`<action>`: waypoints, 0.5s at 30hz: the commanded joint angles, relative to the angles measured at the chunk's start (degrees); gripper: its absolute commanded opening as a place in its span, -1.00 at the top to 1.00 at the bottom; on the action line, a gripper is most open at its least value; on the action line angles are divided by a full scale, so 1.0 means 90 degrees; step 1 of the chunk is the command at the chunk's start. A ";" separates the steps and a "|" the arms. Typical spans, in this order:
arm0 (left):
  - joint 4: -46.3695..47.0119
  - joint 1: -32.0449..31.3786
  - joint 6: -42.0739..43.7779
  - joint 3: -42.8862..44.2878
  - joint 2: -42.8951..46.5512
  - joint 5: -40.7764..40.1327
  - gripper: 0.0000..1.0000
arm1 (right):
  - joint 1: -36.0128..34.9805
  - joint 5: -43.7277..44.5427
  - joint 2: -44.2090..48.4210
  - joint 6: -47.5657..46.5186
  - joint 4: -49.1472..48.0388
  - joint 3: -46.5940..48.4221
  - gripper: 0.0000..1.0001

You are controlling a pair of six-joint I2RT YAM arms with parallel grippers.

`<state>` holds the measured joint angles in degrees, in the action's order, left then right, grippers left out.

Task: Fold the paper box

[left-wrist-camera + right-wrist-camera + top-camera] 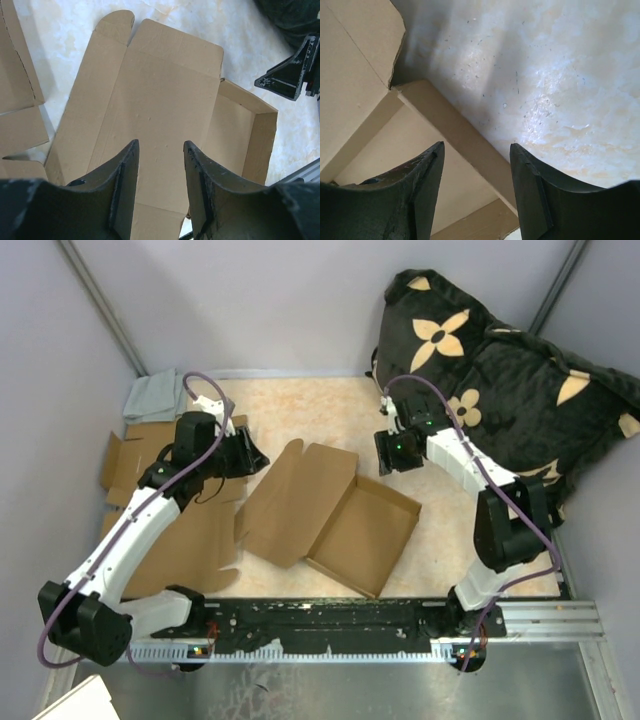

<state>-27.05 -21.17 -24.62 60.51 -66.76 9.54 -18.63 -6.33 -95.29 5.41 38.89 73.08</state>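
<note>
Cloth (152,395) shows only from top; box (330,512) lid lies open.

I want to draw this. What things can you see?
paper box: one, brown, half-folded, middle of the table
flat cardboard sheets: at least two, brown, left side under the left arm
cloth: one, grey, far left corner
cushion: one, black with tan flowers, far right corner
table: one, beige
cables: two, purple, along the arms
left gripper: one, black, open, over the box lid
right gripper: one, black, open, over the box's far wall
</note>
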 commanded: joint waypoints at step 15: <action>-0.0142 -0.0010 -0.0219 -0.0476 0.0475 0.0280 0.05 | -0.0692 -0.0025 -0.0161 -0.0470 -0.0362 -0.0365 -0.10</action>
<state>-27.79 -21.17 -26.41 56.29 -64.20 11.22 -24.18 -7.05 -95.33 0.62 38.15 69.32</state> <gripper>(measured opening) 0.474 0.560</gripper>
